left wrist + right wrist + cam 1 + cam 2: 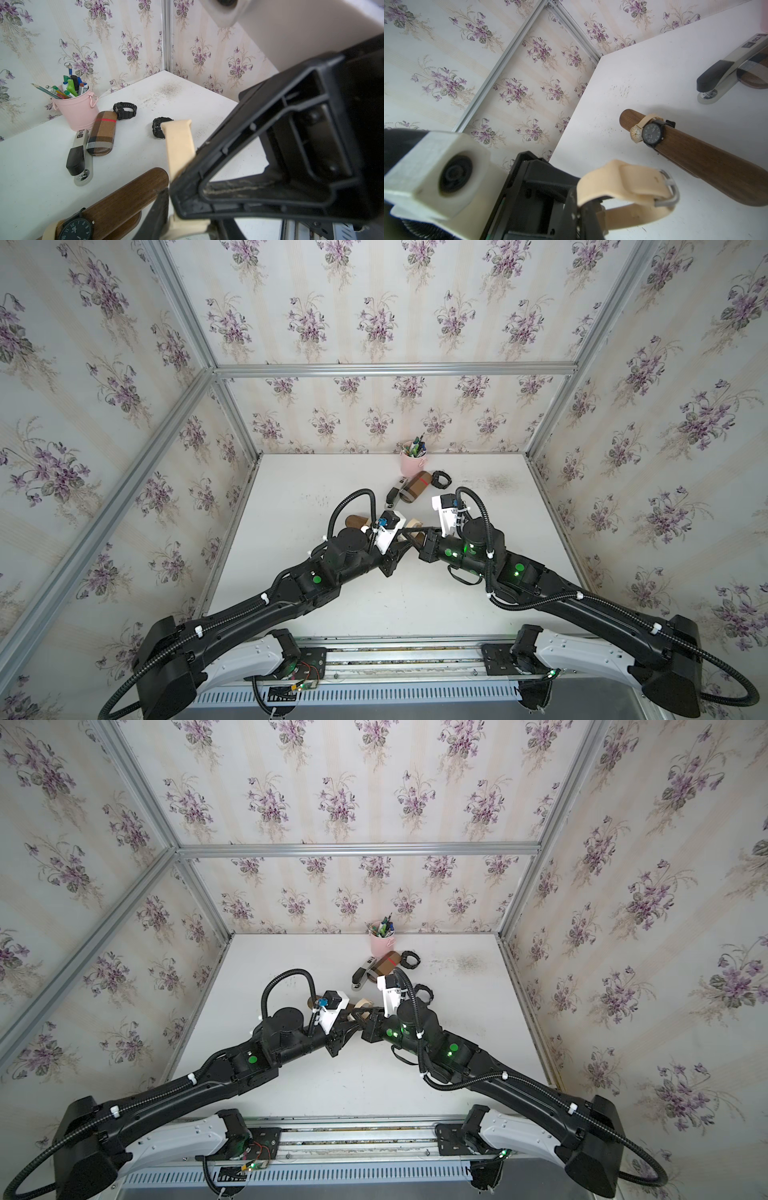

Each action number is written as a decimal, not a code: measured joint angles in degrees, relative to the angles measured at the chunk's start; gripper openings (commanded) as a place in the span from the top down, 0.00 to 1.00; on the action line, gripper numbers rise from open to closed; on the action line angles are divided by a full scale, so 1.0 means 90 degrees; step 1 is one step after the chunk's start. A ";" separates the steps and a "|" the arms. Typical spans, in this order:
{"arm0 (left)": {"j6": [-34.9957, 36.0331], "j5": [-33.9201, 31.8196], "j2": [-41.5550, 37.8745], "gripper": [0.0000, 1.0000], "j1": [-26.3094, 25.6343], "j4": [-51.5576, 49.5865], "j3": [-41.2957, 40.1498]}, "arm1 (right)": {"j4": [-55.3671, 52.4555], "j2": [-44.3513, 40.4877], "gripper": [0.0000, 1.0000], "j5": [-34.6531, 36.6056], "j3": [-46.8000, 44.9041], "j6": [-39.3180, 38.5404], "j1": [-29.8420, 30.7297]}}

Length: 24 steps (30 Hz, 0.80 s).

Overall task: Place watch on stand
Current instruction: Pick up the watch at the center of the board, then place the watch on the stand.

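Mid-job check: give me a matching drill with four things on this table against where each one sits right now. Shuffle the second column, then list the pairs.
Things
1. big cream-strap watch
2. dark-dial watch
3. stapler
4. pink bucket

Places
A. lying flat beside the plaid case
B. standing upright, holding pens
C. clamped in the jaws of the right gripper
D. strapped around the wooden bar of the stand

Pairs: 1-C, 2-D, 3-A, 4-B
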 measured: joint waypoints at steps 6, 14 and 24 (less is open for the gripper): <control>-0.0056 -0.0112 -0.0078 0.69 0.0070 -0.0104 -0.0085 | -0.0284 -0.0007 0.79 0.0141 0.0080 -0.0274 -0.0007; -0.0221 -0.0350 0.0024 0.74 0.0265 -0.0971 0.0194 | -0.0962 -0.0369 0.63 0.0709 0.0138 -0.0716 -0.0141; -0.0714 -0.0838 0.0629 0.77 0.1800 -0.2958 0.1358 | -0.1367 -0.0588 0.63 0.0865 -0.0471 -0.0925 -0.1093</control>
